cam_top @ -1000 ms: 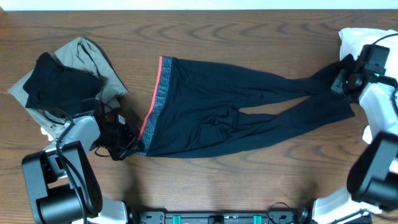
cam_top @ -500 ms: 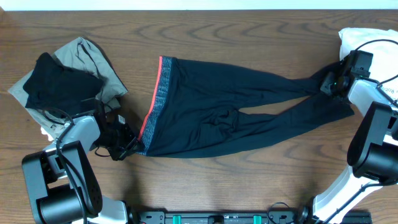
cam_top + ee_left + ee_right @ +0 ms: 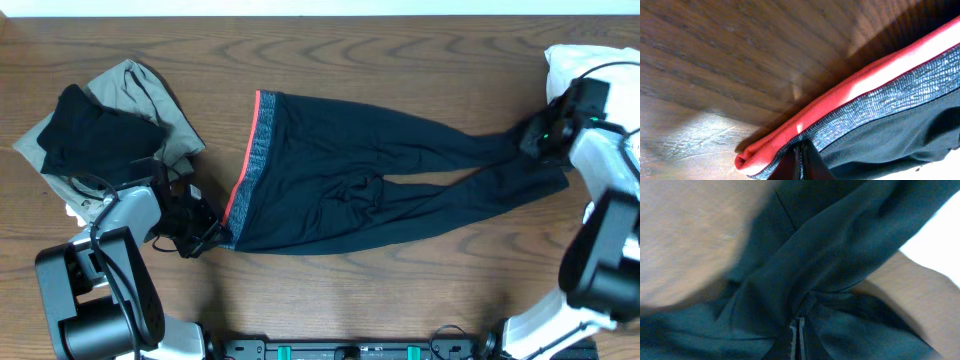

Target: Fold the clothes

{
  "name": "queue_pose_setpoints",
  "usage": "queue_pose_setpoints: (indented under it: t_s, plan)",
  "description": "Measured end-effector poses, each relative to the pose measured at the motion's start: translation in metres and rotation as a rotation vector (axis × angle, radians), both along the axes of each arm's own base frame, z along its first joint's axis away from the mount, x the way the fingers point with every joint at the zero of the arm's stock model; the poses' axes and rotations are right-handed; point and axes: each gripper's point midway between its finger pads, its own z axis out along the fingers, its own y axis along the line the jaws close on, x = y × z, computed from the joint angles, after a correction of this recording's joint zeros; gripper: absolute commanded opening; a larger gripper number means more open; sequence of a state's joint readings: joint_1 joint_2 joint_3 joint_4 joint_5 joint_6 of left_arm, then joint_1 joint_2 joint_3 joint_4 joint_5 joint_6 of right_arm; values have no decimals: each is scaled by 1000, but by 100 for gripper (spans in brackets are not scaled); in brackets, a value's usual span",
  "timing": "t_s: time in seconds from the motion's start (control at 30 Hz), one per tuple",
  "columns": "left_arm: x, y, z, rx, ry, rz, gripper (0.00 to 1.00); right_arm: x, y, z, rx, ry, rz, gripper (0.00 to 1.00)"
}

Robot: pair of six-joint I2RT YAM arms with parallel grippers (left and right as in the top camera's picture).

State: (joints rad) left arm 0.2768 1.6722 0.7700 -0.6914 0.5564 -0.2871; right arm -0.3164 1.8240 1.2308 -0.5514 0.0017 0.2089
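Robotics lab: arm-rigged wooden table

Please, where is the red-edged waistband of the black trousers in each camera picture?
Overhead: the waistband is left of centre and runs steeply down the left end of the trousers.
Left wrist: the waistband crosses diagonally from lower left to upper right.
Right wrist: not in it; only black fabric of the trousers shows.
Shared landmark: the brown wooden table, seen in all three views.

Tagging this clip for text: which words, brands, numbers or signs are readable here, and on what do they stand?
None readable. The black trousers and their grey waistband carry no lettering in any view; the white garment at the far right shows no legible print.
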Motion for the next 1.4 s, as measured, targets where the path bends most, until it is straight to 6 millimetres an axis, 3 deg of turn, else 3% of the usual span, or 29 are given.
queue_pose_setpoints:
  t_s: [0.13,0.23,0.37,0.47,0.8,1.0,1.1,1.13,1.23,1.27,1.4]
  plan:
    - [2,11,1,22,-12,32,6,-18,-9,60,-49,-64,-30,1]
    - [2,26,5,47,-23,80,6,-47,-16,86,-66,-42,-70,1]
    - [-4,42,10,74,-14,130,6,-91,-22,81,-41,90,-126,1]
    - [-10,46,12,78,-5,129,6,-105,-29,73,-30,137,-159,1]
    - [-15,45,12,74,-2,93,6,-84,-37,80,-27,33,-161,1]
    - [15,27,26,-47,-172,55,7,-71,-32,84,-31,-9,-134,4]
    - [30,10,31,-74,-271,-41,17,-66,-24,84,-31,-16,-109,28]
    - [33,1,33,-80,-299,-90,17,-64,-20,84,-31,-17,-95,31]
    - [42,-32,37,-82,-366,-252,31,-60,-10,84,-35,-15,-51,54]
    - [45,-42,39,-76,-386,-306,33,-58,-7,84,-35,-16,-36,58]
    - [72,-79,61,-16,-505,-493,38,-56,0,84,-35,-12,-8,58]
